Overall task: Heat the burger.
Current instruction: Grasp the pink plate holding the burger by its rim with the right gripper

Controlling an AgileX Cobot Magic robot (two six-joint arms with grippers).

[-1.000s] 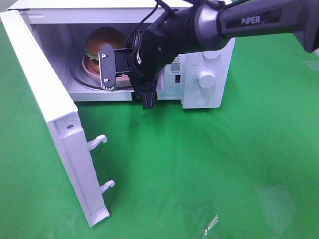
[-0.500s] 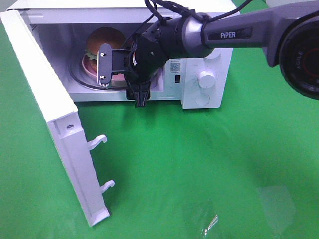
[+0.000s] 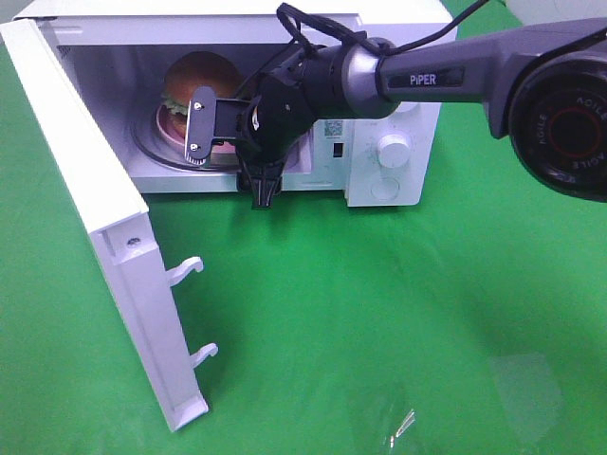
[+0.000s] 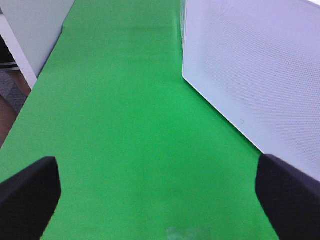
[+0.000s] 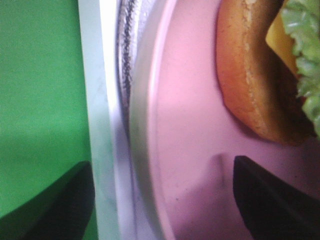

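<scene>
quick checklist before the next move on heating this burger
1. Burger sitting on the pink plate, inside the microwave: ok
2. Right claw jaws apart, not clamping the plate: ok
3. Right claw out of the cavity mouth: not ok, it straddles the plate rim
4. Door swung wide open: ok
5. Left claw open and empty, beside the door: ok

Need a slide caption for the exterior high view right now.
Right claw open at the microwave's mouth, in front of the burger on its pink plate inside; door wide open.
</scene>
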